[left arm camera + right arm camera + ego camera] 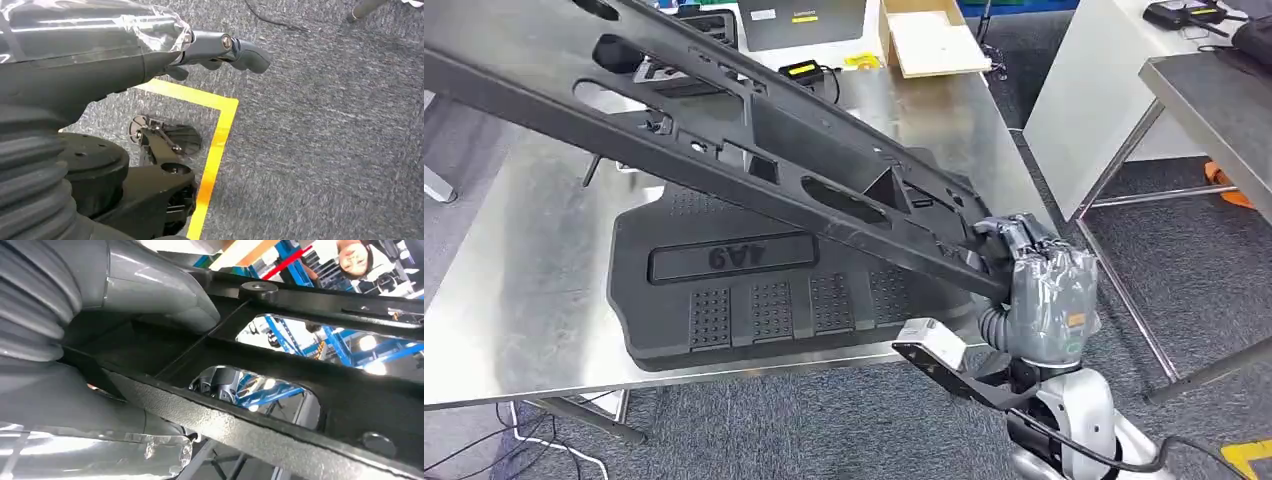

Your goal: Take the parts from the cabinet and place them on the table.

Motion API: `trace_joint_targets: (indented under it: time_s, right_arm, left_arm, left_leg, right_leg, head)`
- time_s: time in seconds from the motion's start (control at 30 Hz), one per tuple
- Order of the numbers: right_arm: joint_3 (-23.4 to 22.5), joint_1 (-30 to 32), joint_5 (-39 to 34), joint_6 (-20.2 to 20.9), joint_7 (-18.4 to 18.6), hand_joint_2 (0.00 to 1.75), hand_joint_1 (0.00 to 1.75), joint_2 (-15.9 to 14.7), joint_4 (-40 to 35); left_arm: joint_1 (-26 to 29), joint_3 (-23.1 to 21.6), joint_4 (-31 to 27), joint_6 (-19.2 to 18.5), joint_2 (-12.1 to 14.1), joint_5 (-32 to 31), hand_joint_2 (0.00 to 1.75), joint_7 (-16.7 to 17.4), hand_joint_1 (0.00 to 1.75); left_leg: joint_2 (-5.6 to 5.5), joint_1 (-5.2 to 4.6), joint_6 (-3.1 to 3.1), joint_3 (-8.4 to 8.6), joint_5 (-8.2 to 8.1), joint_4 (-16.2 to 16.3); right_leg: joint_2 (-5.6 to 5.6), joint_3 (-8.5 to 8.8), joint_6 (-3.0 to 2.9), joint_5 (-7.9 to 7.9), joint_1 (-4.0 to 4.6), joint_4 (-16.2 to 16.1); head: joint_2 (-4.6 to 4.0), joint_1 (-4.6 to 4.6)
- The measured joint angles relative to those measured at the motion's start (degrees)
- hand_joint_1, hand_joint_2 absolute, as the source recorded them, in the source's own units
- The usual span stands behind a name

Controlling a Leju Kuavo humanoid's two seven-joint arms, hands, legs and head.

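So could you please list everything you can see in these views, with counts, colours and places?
long part: one, black, held slanting above the table
mat: one, black, flat on the table's near side
table: one, steel, in front of the robot
box: one, cardboard, at the table's far edge
laptop: one, dark, at the far edge
second table: one, grey, to the right
tape: yellow, on the grey carpet
right robot hand: grey, grips the long part's near end
left robot hand: grey, hangs over the carpet, holds nothing

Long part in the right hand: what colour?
Black, matte and textured. The long part shows best in the head view, gripped at its end by the right hand.
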Motion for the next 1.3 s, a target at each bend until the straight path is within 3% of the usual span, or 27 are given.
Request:
trace_joint_targets:
  time_s: [0.07,0.23,0.53,0.87,1.3]
  right_arm:
    - [0.0,0.0,-0.1,0.0,0.0,1.75,1.75,0.0,0.0]
    - [0.0,0.0,-0.2,0.0,0.0,1.75,1.75,0.0,0.0]
    - [0.3,-2.4,-0.8,2.1,-0.6,1.75,1.75,0.0,0.3]
    - [2.4,-9.6,-0.9,6.4,-0.5,1.75,1.75,0.0,3.9]
    - [5.9,-18.9,-0.3,8.4,3.0,1.75,1.75,0.0,11.8]
  left_arm:
    - [0.0,0.0,0.0,0.5,0.0,0.2,1.75,0.1,0.0]
    - [0.0,0.0,0.0,1.3,0.0,0.2,1.75,0.6,0.0]
    - [-0.1,0.0,0.0,1.0,0.0,-0.5,1.75,1.2,0.0]
    - [-0.4,0.0,0.0,0.7,0.0,-1.2,1.75,1.8,0.0]
    - [-1.0,-0.1,0.0,0.5,0.0,-2.3,1.75,2.8,0.0]
  left_leg:
    - [0.0,0.15,-1.05,0.03,-0.08,-0.1]
    - [0.0,0.12,-1.34,0.01,-0.18,-0.1]
    - [0.0,-0.05,-1.3,-0.01,-0.21,0.0]
    - [-0.02,-0.15,-1.27,-0.01,-0.23,0.1]
    - [-0.02,-0.15,-1.26,-0.02,-0.23,0.1]
  right_leg:
    - [-0.01,0.0,-0.23,-0.11,0.12,0.1]
    - [-0.01,0.04,-0.24,-0.14,0.2,0.1]
    - [-0.01,0.24,-0.21,-0.12,0.04,-0.1]
    - [-0.03,0.29,-0.18,-0.1,0.01,-0.1]
    - [-0.03,0.29,-0.18,-0.09,0.02,-0.1]
  head:
    - [0.0,0.0]
    - [0.0,0.02]
    - [0.0,0.02]
    - [0.0,0.04]
    - [0.0,0.02]
